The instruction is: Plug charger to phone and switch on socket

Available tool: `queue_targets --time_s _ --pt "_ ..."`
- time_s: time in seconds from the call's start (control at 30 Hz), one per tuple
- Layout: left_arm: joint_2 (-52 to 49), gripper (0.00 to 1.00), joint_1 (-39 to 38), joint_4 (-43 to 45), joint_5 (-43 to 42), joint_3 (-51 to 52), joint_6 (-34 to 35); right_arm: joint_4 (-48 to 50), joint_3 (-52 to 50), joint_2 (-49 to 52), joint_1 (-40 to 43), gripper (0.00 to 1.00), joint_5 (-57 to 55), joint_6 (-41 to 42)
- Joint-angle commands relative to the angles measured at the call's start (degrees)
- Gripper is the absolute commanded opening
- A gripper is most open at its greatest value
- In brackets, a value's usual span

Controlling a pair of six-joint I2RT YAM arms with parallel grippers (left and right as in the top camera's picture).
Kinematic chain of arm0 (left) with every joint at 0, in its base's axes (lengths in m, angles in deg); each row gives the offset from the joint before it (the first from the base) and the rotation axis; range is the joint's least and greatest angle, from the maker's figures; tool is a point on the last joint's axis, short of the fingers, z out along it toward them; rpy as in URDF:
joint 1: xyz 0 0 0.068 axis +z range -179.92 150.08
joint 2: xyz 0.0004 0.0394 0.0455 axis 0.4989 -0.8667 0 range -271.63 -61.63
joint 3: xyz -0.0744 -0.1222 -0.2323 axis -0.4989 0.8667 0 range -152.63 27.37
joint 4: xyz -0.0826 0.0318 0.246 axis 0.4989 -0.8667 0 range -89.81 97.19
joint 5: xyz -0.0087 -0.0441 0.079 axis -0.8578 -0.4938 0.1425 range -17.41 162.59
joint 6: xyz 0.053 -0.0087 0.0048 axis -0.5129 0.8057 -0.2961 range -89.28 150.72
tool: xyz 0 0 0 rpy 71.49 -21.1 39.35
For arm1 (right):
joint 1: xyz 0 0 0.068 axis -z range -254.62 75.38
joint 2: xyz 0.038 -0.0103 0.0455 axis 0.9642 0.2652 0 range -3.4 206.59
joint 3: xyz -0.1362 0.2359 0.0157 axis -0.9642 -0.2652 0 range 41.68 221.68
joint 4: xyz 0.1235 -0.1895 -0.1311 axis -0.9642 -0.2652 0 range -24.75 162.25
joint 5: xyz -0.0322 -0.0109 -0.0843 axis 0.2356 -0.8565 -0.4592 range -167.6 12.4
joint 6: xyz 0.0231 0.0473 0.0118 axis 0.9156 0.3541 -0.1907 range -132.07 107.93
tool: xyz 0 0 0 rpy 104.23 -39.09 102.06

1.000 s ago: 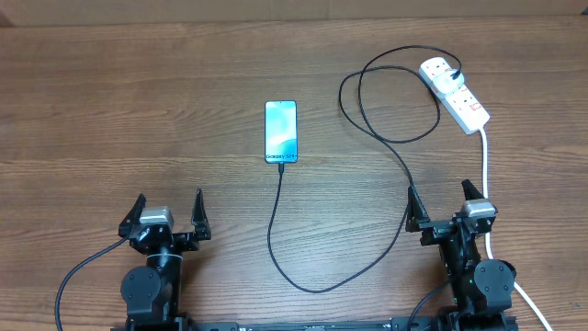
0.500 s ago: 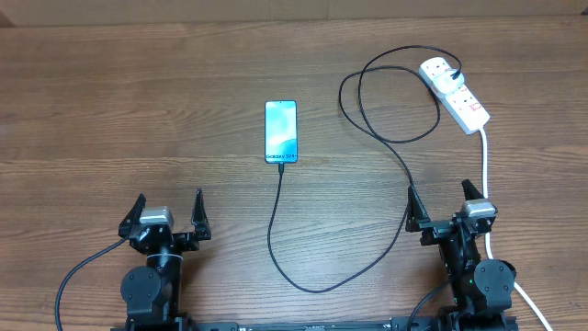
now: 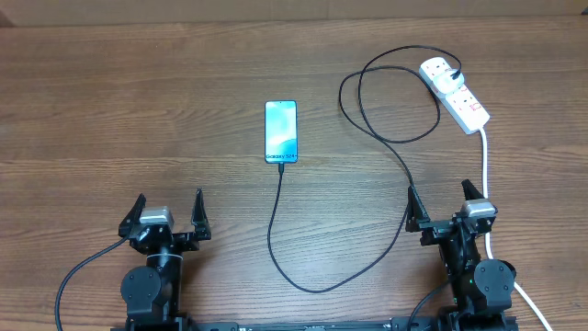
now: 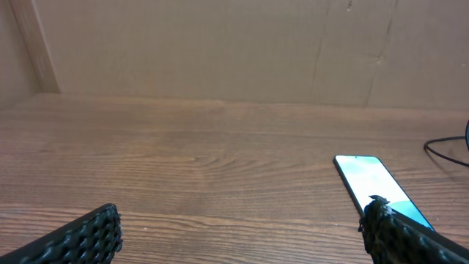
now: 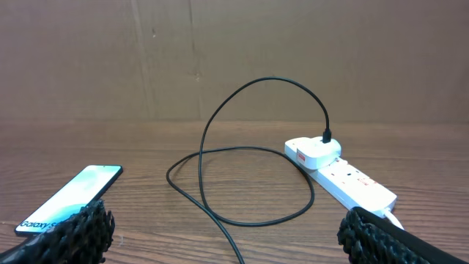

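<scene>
Left claw and right claw sit spread and empty at the table's near edge. Overhead: phone mid-table, charger tip touching its near end, white plug in the socket far right. Left wrist: phone ahead-right. Right wrist: socket ahead-right, phone left.

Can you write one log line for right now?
left gripper open | right gripper open | charger reaches phone | socket switch unclear

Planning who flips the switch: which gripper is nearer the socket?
Right. The right gripper is nearly straight in front of the socket, toward the robot; the left gripper is far off to the side, past the phone.
</scene>
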Motion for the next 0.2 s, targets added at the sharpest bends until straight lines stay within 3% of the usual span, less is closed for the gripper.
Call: queue_targets --time_s 0.0,0.17 --pt "0.61 1.00 0.26 -0.07 -0.02 0.24 -1.29 0.37 -0.59 -0.55 -0.44 1.00 -0.37 0.35" --pt "0.61 1.00 0.26 -0.07 -0.02 0.24 -1.29 0.37 -0.59 -0.55 -0.44 1.00 -0.37 0.35"
